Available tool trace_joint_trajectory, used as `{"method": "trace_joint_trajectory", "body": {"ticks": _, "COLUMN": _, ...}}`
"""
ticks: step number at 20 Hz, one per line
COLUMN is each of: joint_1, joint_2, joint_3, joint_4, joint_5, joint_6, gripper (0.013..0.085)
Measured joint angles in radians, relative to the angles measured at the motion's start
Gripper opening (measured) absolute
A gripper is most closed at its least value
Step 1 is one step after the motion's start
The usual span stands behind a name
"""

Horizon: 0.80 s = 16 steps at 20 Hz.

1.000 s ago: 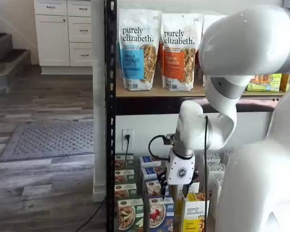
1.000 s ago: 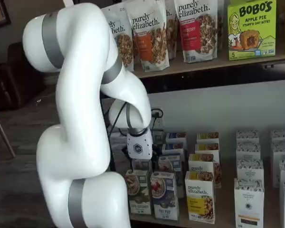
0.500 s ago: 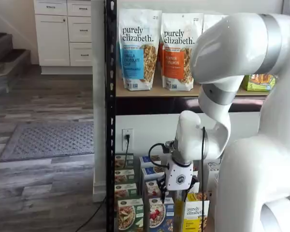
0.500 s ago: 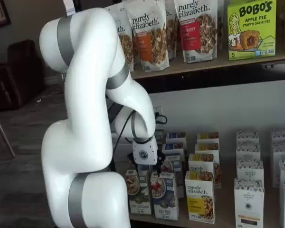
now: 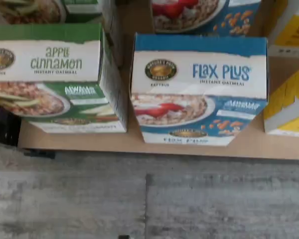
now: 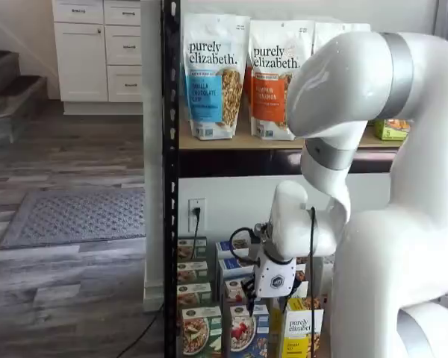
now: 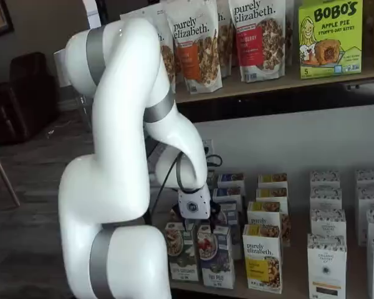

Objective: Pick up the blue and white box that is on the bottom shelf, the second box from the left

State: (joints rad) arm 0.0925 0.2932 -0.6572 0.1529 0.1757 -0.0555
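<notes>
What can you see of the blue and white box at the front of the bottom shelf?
The blue and white box is a small cardboard carton: blue top edge, white panel reading "Flax Plus instant oatmeal" with a round logo, below it a bowl of oatmeal with red berries. It stands upright and looks closed and undented, at the front edge of the bottom shelf. A green and white box stands beside it with a gap; a yellow and white box is on its other side. Another blue box stands behind. Nothing grips it; the claw hangs above it.

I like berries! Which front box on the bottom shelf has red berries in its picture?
The blue and white box, labelled Flax Plus: its bowl is topped with red berries. The green box beside it says Apple Cinnamon and shows apple slices instead.
</notes>
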Motion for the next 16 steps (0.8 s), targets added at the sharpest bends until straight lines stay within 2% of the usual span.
{"method": "trace_joint_trajectory", "body": {"ticks": 9, "joint_1": 0.008, "joint_2": 0.111, "joint_3": -0.080, "joint_4": 0.055, "joint_5": -0.062, "joint_6": -0.050, "gripper": 0.0850}}
{"method": "trace_joint_trajectory", "body": {"ticks": 13, "joint_1": 0.008, "joint_2": 0.152, "joint_3": -0.124, "joint_4": 0.031, "joint_5": -0.060, "joint_6": -0.026, "gripper": 0.0850}}
{"method": "trace_joint_trajectory", "body": {"ticks": 16, "joint_1": 0.012, "joint_2": 0.179, "joint_3": -0.151, "joint_4": 0.042, "joint_5": -0.065, "joint_6": -0.033, "gripper": 0.0850}}
